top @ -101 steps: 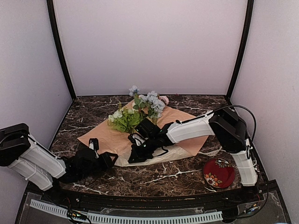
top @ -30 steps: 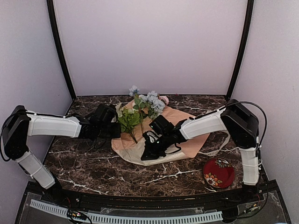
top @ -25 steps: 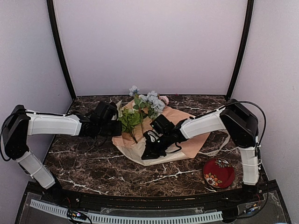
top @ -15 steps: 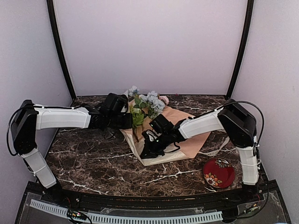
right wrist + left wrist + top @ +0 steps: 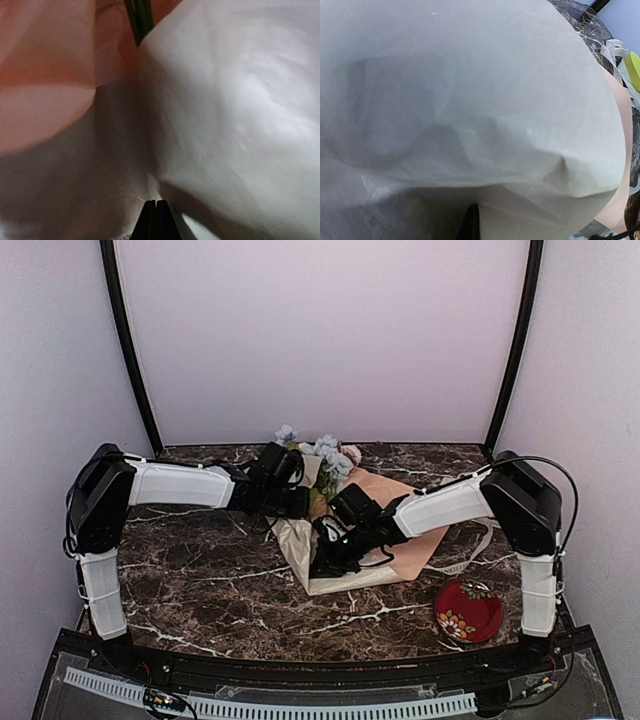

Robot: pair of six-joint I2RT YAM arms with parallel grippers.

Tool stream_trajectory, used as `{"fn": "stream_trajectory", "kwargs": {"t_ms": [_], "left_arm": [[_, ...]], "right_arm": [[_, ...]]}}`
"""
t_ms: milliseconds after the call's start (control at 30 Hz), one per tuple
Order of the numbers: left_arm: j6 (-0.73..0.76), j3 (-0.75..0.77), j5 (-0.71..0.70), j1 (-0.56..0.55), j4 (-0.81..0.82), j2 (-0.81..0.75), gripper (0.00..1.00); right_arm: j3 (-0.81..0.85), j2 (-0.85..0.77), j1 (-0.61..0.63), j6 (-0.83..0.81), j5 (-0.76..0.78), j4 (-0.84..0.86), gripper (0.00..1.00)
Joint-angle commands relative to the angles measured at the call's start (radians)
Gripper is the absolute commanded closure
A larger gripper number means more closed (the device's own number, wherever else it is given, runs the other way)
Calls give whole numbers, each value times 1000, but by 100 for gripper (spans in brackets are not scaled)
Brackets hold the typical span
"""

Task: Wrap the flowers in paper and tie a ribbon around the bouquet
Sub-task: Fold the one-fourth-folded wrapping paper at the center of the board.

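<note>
left pincer pinching paper flap; flowers axis 12–6 o'clock, just at its 3; right pincer pressed together at 6.

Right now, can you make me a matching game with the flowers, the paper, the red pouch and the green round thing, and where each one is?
Things:
1. flowers
2. paper
3. red pouch
4. green round thing

Places:
A. near right corner of the table
B. in the middle, folded over with its cream side up
C. sticking out at the paper's far end
D. beside the ribbon

Pairs: 1-C, 2-B, 3-A, 4-D
</note>
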Motion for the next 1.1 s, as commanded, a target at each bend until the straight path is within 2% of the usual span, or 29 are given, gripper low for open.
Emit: {"fn": "stream_trajectory", "kwargs": {"t_ms": [0, 267, 667, 1067], "left_arm": [[21, 41, -8, -5, -24, 5, 100], [35, 94, -11, -12, -48, 7, 100], [57, 214, 9, -72, -79, 60, 100], [57, 396, 81, -86, -128, 250, 100]], "right_arm": [[-67, -129, -34, 11, 58, -25, 100], [-238, -194, -97, 10, 77, -14, 100], [-230, -89, -116, -10, 79, 58, 100], [-252, -166, -117, 8, 107, 70, 100]]}}
